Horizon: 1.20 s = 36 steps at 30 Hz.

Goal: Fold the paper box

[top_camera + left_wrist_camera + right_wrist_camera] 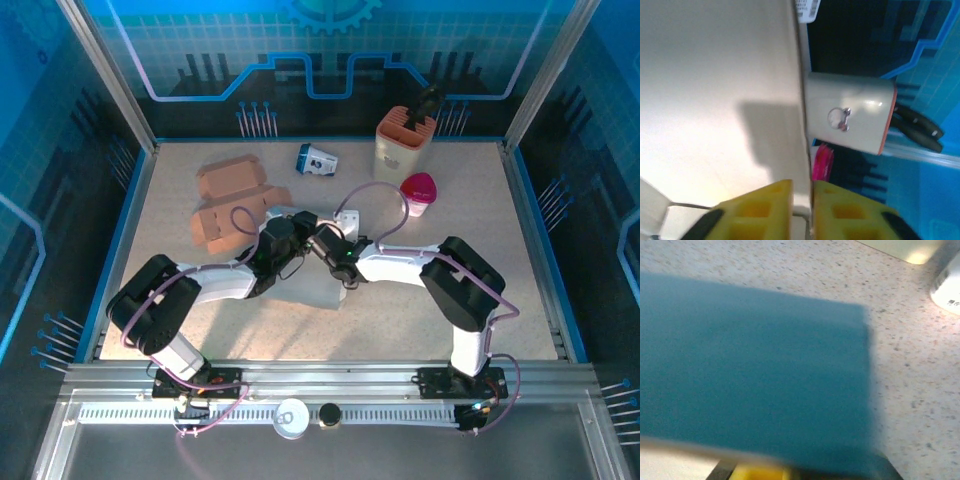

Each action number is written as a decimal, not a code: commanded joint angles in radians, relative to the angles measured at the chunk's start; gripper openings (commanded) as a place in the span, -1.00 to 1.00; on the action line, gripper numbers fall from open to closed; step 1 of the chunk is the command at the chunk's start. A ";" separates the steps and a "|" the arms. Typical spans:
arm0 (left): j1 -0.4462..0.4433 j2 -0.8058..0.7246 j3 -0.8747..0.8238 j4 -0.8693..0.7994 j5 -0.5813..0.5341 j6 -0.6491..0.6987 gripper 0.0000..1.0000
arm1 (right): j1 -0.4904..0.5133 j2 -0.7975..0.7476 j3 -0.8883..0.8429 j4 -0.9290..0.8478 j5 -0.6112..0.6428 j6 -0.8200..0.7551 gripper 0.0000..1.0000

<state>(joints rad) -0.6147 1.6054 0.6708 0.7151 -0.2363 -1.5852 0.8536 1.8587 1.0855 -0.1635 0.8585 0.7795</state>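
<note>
The paper box [322,292] sits mid-table under both arms, with the right gripper clamped onto its thin white edge. The right gripper [328,243] stands nearly shut, though a blurry teal panel [755,370] covers most of its fingers.

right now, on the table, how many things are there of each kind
brown cardboard box: 1
pale paper box: 1
blue and white box: 1
beige holder: 1
pink-lidded cup: 1
total: 5
</note>
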 commanded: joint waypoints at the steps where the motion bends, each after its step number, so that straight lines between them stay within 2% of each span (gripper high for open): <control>1: 0.000 -0.015 -0.031 0.003 0.037 0.021 -0.31 | -0.028 -0.044 -0.083 0.069 0.059 -0.092 -1.00; 3: 0.000 -0.037 -0.036 -0.003 0.040 0.027 -0.08 | -0.033 -0.059 -0.113 0.105 0.059 -0.129 -1.00; 6: 0.001 -0.080 -0.039 -0.027 0.049 0.054 0.11 | -0.046 -0.067 -0.144 0.153 0.050 -0.175 -1.00; 10: 0.001 -0.151 -0.044 -0.075 0.061 0.098 0.15 | -0.070 -0.079 -0.191 0.221 0.018 -0.233 -1.00; 13: 0.018 -0.240 -0.032 -0.226 0.074 0.175 0.14 | -0.101 -0.110 -0.256 0.287 -0.021 -0.310 -1.00; 15: 0.046 -0.312 -0.014 -0.377 0.079 0.276 0.11 | -0.133 -0.146 -0.304 0.338 -0.075 -0.367 -1.00; 17: 0.094 -0.367 0.058 -0.615 0.086 0.452 0.01 | -0.165 -0.190 -0.360 0.405 -0.149 -0.456 -1.00; 20: 0.137 -0.397 0.102 -0.756 0.040 0.737 -0.23 | -0.197 -0.232 -0.412 0.478 -0.254 -0.538 -1.00; 22: 0.163 -0.378 0.115 -0.774 0.018 0.892 -0.29 | -0.197 -0.228 -0.408 0.477 -0.285 -0.554 -1.00; 26: 0.255 -0.267 0.160 -0.766 0.135 1.054 -0.46 | -0.198 -0.197 -0.393 0.464 -0.268 -0.540 -1.00; 29: 0.304 -0.188 0.154 -0.681 0.253 1.133 -0.46 | -0.201 -0.205 -0.402 0.473 -0.266 -0.536 -1.00; 36: 0.322 -0.064 0.132 -0.497 0.403 1.321 -0.39 | -0.206 -0.196 -0.391 0.465 -0.277 -0.539 -1.00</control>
<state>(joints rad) -0.2974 1.5166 0.8116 0.0994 0.0452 -0.4160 0.6533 1.6375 0.6933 0.3168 0.5983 0.2684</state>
